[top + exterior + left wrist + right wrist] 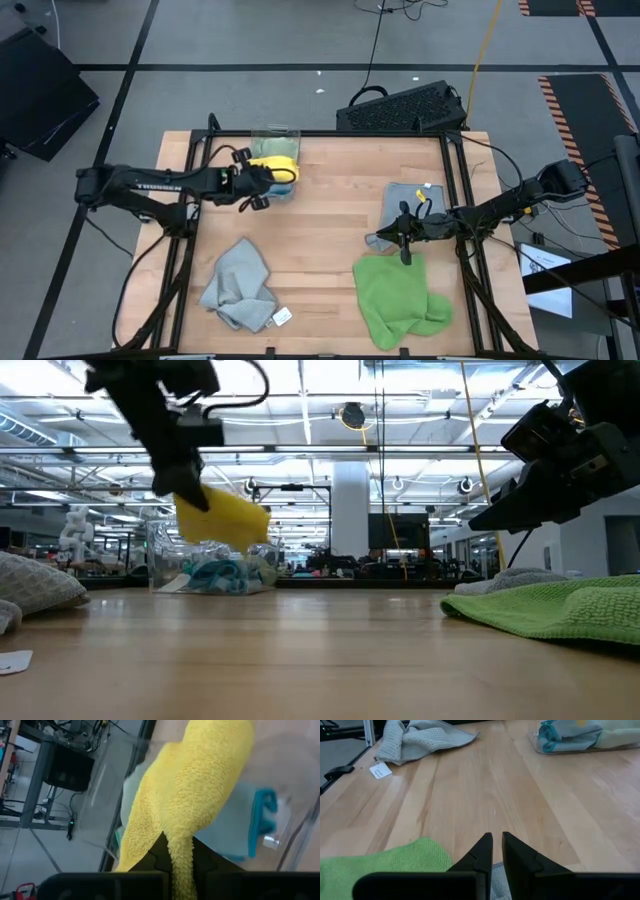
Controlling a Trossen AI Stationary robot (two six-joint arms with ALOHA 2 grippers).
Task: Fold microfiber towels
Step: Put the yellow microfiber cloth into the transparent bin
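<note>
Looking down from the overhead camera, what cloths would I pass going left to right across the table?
Crumpled grey towel → yellow towel held by the left gripper over the clear bin → bright green towel; a second grey towel overlaps it.

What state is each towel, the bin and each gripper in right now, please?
yellow towel: held, hanging over the bin
clear bin: holds a light blue towel
grey towels: left one crumpled, right one mostly flat
green towel: crumpled
left gripper: shut on the yellow towel
right gripper: shut, empty

Two matte black jointed arms, white lettering on the left, looped black cables
</note>
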